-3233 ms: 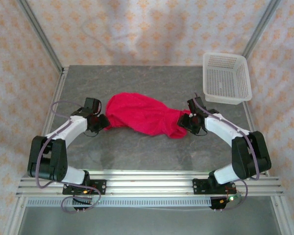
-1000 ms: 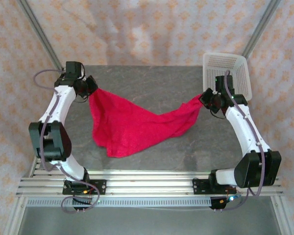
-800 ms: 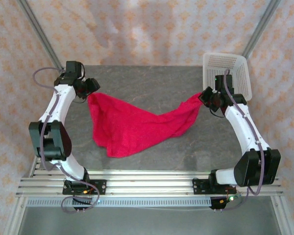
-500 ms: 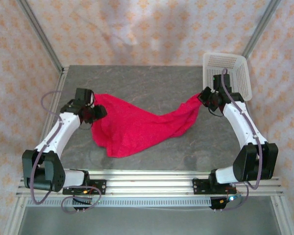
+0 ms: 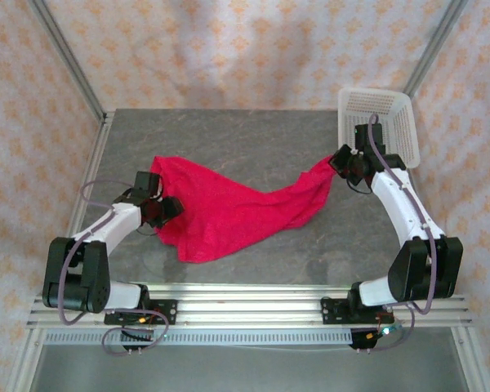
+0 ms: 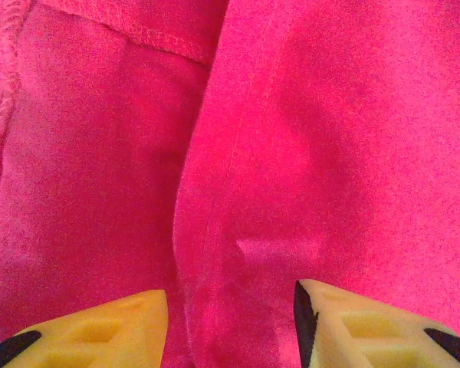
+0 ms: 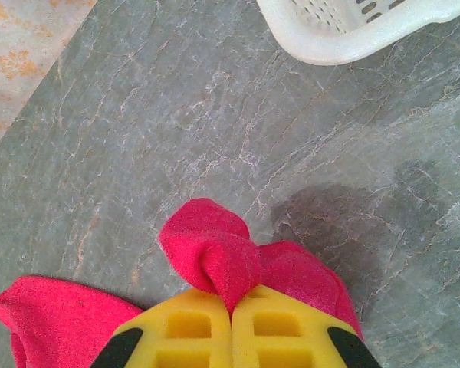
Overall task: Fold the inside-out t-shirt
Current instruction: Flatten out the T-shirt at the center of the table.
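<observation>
**Top external view.** The red t-shirt [image 5: 229, 208] lies crumpled across the middle of the grey stone-patterned table [image 5: 253, 131]. Its widest part is toward the left and near side, and a narrowing band runs to the far right. The left gripper [image 5: 168, 209] sits at the shirt's left edge, over the fabric (finger spacing cannot be read from this height). The right gripper [image 5: 336, 161] holds the tip of the narrow band, just beside the near-left corner of the white mesh basket [image 5: 374, 92]. The basket stands on the table's far right corner.

**Left wrist view.** The t-shirt [image 6: 330, 138] fills the background with soft folds, and a stitched hem [image 6: 138, 32] crosses the upper left. The left gripper [image 6: 230, 322] has its two yellow fingers [image 6: 111, 330] spread apart. Red fabric shows in the gap between them, and nothing is pinched (whether the tips touch the cloth cannot be told).

**Right wrist view.** The right gripper [image 7: 231, 318] has its yellow fingers [image 7: 188, 326] pressed together on a bunched fold of the t-shirt [image 7: 211, 249]. The fold bulges out above the tips, and more cloth hangs at the lower left. The table [image 7: 176, 115] lies beyond, with a dark shadow beside the fold. A rim of the basket [image 7: 345, 34] crosses the upper right, apart from the cloth.
</observation>
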Motion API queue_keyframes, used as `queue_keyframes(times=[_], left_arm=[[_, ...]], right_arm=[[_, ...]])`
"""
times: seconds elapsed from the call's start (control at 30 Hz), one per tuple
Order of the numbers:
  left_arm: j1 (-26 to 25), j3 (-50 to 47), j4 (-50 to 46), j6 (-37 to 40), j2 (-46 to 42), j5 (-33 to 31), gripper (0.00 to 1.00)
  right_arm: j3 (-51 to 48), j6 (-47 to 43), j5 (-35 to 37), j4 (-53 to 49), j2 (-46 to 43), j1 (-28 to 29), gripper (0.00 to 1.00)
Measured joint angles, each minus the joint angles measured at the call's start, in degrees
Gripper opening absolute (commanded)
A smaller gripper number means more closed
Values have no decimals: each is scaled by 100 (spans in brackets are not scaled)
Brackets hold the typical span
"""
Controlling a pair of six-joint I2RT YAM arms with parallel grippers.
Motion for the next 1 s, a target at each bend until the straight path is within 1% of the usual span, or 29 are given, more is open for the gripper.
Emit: queue_keyframes(times=[0.1,0.13,0.17,0.2,0.27,0.3,0.43,0.47,0.53,0.63,0.7,0.77,0.8,0.9,1.0], left_arm=[[0,-50,166,-98,74,4,46],[0,-79,273,-122,94,4,44],[0,-111,382,-170,140,7,38],[0,-162,494,-260,188,17,30],[0,-262,605,-352,216,11,6],[0,-302,629,-391,216,4,0],[2,-269,560,-437,138,-35,0],[50,-146,380,-431,22,-52,0],[302,313,-72,-431,-245,-20,0],[1161,1698,-601,-490,-619,232,0],[1926,3014,-688,-649,-752,459,0],[2446,4072,-702,-807,-785,640,0],[2583,4559,-730,-866,-782,756,0],[2610,5438,-721,-1126,-763,1169,0],[2581,5600,-780,-1305,-763,1414,0]], right_arm=[[0,0,-2,0,0,0,0],[0,0,-7,0,0,0,0],[0,0,-15,0,0,0,0],[0,2,-17,0,0,0,0],[0,2,-17,0,0,0,0],[0,2,-17,2,0,0,0],[0,2,-15,2,0,0,0],[13,2,-15,-4,0,0,0],[184,-28,-11,-162,22,-11,0],[866,-138,33,-487,72,-101,0],[1462,-232,109,-623,39,-203,0],[1921,-302,192,-691,-35,-262,0],[2109,-321,229,-710,-116,-264,0],[2385,-321,245,-721,-407,-264,0],[2542,-319,238,-804,-553,-282,0]])
